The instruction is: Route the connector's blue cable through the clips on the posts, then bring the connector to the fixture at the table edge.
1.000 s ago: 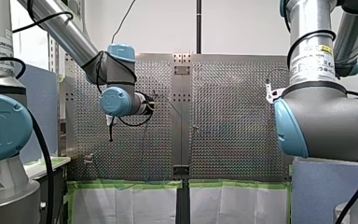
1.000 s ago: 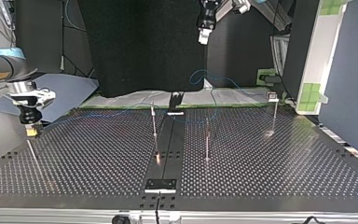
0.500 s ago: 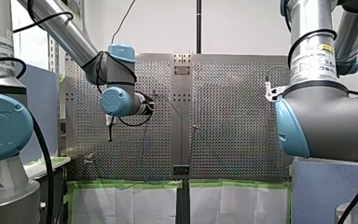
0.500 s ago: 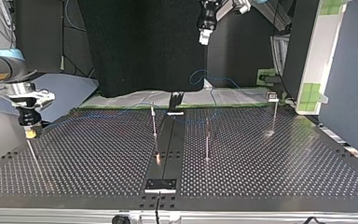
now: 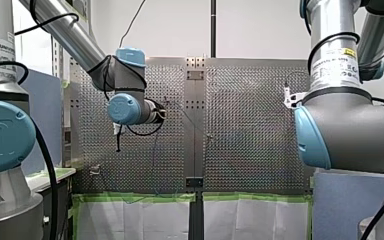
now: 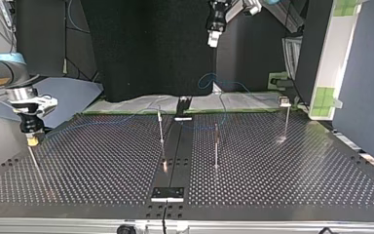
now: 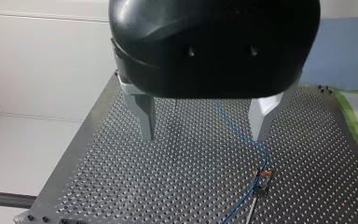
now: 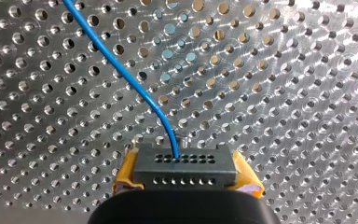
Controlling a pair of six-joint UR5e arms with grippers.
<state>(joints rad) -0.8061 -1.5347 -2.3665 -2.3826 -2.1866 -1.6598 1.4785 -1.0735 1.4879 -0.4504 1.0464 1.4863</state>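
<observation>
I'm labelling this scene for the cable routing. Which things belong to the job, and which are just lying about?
Job: connector, blue cable, clip posts, right gripper holding the connector.
Lying about: green tape, white sheet, open left gripper.

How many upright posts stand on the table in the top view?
3: a post left of the black strip, one right of it, one further right. A thin line under my right gripper may be a fourth.
</observation>
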